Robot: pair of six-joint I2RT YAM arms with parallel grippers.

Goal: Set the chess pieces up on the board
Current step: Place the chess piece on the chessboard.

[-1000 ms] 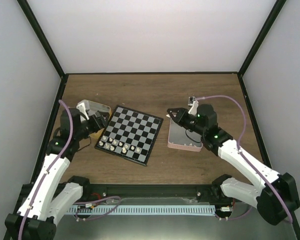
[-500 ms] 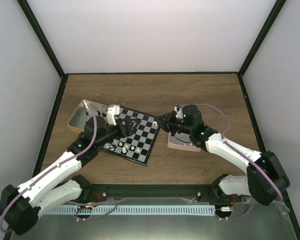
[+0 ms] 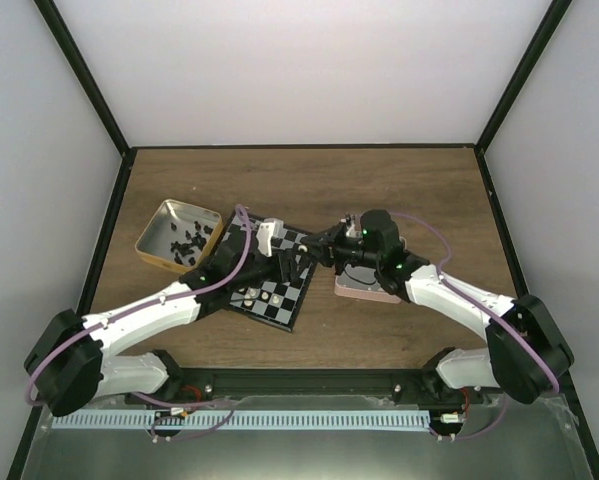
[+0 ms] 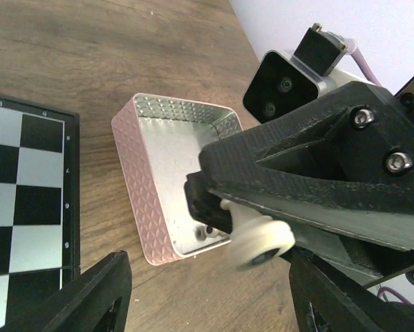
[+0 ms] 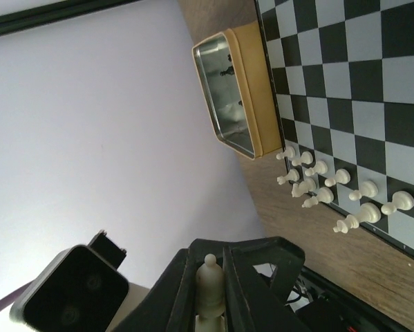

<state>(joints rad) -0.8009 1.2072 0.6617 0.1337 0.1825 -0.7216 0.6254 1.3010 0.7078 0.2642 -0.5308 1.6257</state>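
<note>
Wood-grain table (image 3: 309, 180) carries the chessboard (image 3: 287, 303), with a cluster of white pieces (image 3: 254, 294) along its near edge and black pieces (image 3: 187, 240) lying in a gold tin (image 3: 151, 240) to its left. Above the board's right edge, beside a pink tin (image 4: 141, 180), the right gripper (image 3: 317, 250) pinches one white bishop (image 5: 208, 277). Facing it, the left gripper (image 4: 207, 294) has its fingers spread wide and holds nothing.

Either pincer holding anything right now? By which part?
Right pincer clamps a white chess piece by its body, head toward the fingertips. Left pincer is open, holding nothing.
</note>
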